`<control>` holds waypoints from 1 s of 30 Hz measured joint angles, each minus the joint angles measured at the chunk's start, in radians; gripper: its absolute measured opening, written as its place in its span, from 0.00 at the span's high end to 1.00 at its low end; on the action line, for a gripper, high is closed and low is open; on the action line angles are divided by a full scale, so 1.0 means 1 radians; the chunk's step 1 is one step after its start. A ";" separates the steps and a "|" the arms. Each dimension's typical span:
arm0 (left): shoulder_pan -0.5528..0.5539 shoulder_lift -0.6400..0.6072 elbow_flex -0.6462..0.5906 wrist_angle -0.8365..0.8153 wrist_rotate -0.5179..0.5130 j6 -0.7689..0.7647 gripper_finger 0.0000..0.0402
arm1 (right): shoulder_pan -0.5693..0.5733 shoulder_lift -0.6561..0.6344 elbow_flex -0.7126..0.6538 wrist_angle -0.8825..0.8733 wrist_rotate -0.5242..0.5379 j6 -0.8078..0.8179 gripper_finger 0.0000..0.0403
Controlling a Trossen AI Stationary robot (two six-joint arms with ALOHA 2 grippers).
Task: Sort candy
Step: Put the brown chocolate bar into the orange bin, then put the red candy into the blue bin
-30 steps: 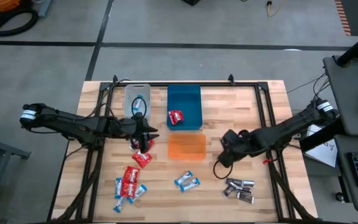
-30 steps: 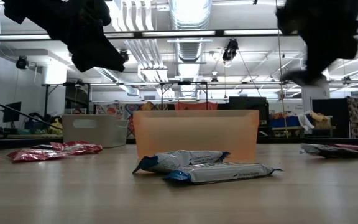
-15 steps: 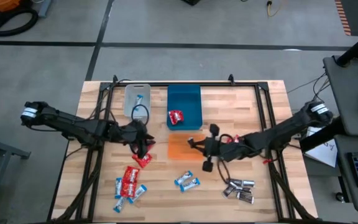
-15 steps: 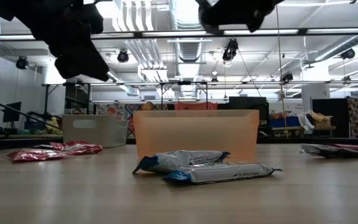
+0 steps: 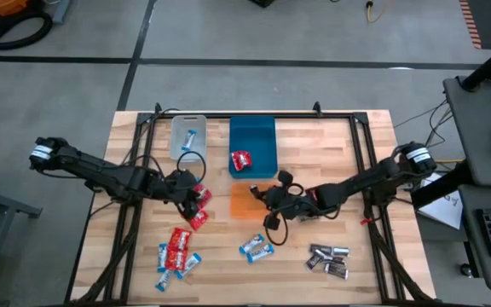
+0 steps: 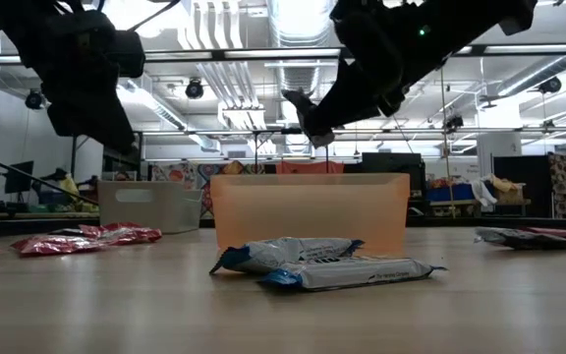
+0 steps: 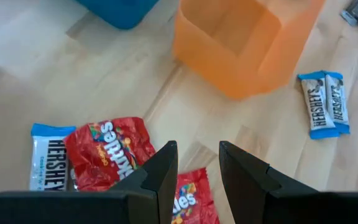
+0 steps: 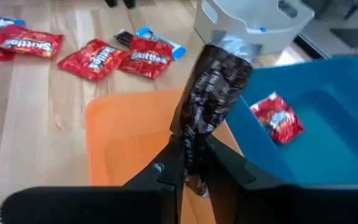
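Note:
My right gripper [image 5: 271, 194] [image 6: 310, 116] hovers above the orange bin [image 5: 247, 205] [image 8: 126, 146], shut on a dark brown-silver candy [image 8: 213, 102]. My left gripper [image 5: 196, 198] [image 7: 197, 167] is open and hangs just over two red candies [image 7: 107, 146] that lie flat on the table left of the orange bin. A blue-and-white candy [image 7: 47, 155] lies beside them. More red and blue-and-white candies [image 5: 176, 249] lie near the table's near-left. A blue-and-white pair [image 5: 256, 249] and a dark heap [image 5: 328, 260] lie along the near side. My right gripper pinches the dark brown-silver candy between its two fingers by one end [image 8: 194, 149]. The fingers come from the table's right, slanting down. The rest of the wrapper sticks out past the fingertips, lifted clear above the orange bin.
The blue bin [image 5: 252, 141] holds one red candy [image 5: 242, 159] [image 8: 277, 118]. The clear bin [image 5: 187, 136] holds a blue-and-white candy. Both stand on the far side of the orange bin. A black frame [image 5: 135, 213] runs along the table's sides under the arms.
My right gripper has swung from near the dark heap toward the table's left and far side, carrying the dark candy to a spot above the orange bin. My left gripper has moved a little toward the near edge, lower, over the red candies.

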State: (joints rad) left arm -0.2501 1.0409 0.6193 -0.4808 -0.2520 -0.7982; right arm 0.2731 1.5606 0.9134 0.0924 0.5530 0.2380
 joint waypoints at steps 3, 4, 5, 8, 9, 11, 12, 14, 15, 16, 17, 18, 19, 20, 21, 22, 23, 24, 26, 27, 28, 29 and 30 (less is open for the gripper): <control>-0.010 0.000 0.000 0.000 0.000 -0.001 0.75 | -0.002 -0.014 0.000 -0.016 -0.008 0.019 0.80; -0.011 0.000 0.000 0.001 -0.001 -0.004 0.75 | -0.002 -0.020 0.000 -0.013 -0.008 0.024 0.78; -0.012 0.000 0.000 0.001 -0.002 -0.005 0.75 | -0.002 -0.027 0.000 -0.013 -0.009 0.024 0.75; -0.013 0.000 0.000 0.001 -0.003 -0.008 0.75 | -0.002 -0.040 0.000 -0.014 -0.009 0.023 0.69; -0.013 0.000 -0.001 0.001 -0.003 -0.008 0.75 | -0.002 -0.045 0.000 -0.014 -0.009 0.016 0.67; -0.013 0.000 -0.001 0.001 -0.003 -0.008 0.75 | -0.002 -0.057 0.000 -0.016 -0.009 -0.001 0.64; -0.013 0.000 -0.001 0.001 -0.003 -0.008 0.75 | -0.002 -0.066 0.000 -0.017 -0.009 -0.009 0.63; -0.013 0.000 -0.001 0.001 -0.003 -0.008 0.75 | -0.004 -0.086 0.000 -0.039 -0.006 -0.016 0.61; -0.013 0.000 -0.001 0.002 -0.003 -0.009 0.75 | -0.005 -0.101 0.000 -0.057 -0.006 -0.017 0.61; -0.014 0.000 -0.001 0.001 -0.003 -0.014 0.75 | -0.007 -0.116 0.000 -0.079 -0.006 -0.017 0.60; -0.015 0.000 -0.001 0.001 -0.003 -0.023 0.75 | -0.009 -0.132 0.000 -0.100 -0.003 -0.016 0.60; -0.015 0.000 -0.001 0.002 -0.003 -0.032 0.75 | -0.012 -0.149 0.000 -0.120 -0.003 -0.016 0.60; -0.016 0.000 -0.001 0.003 -0.003 -0.041 0.75 | -0.012 -0.166 0.000 -0.141 -0.002 -0.015 0.60; -0.016 0.000 -0.001 0.004 -0.005 -0.054 0.75 | -0.015 -0.184 0.000 -0.162 -0.002 -0.015 0.60; -0.016 0.001 -0.001 0.009 -0.015 -0.066 0.75 | -0.018 -0.199 0.000 -0.178 -0.001 -0.015 0.61; -0.016 0.004 -0.001 0.013 -0.025 -0.075 0.75 | -0.019 -0.212 0.000 -0.187 -0.001 -0.015 0.61; -0.016 0.009 -0.001 0.016 -0.040 -0.079 0.75 | -0.021 -0.226 0.000 -0.197 -0.001 -0.016 0.61; -0.016 0.017 -0.001 0.024 -0.051 -0.080 0.75 | -0.023 -0.236 -0.001 -0.201 -0.001 -0.023 0.62; -0.016 0.040 -0.001 0.051 -0.061 -0.081 0.74 | -0.024 -0.254 -0.002 -0.200 0.000 -0.040 0.62; -0.016 0.057 -0.001 0.060 -0.062 -0.079 0.74 | -0.025 -0.259 -0.003 -0.200 0.000 -0.048 0.62; -0.018 0.075 -0.001 0.069 -0.062 -0.073 0.73 | -0.025 -0.262 -0.003 -0.200 0.000 -0.055 0.62; -0.021 0.091 -0.001 0.070 -0.062 -0.063 0.73 | -0.025 -0.264 -0.004 -0.200 0.000 -0.063 0.62; -0.025 0.110 -0.001 0.070 -0.062 -0.051 0.72 | -0.025 -0.265 -0.004 -0.200 0.000 -0.072 0.62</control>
State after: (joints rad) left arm -0.2755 1.1504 0.6186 -0.4109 -0.3143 -0.8494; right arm 0.2478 1.2960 0.9092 -0.1075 0.5529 0.1657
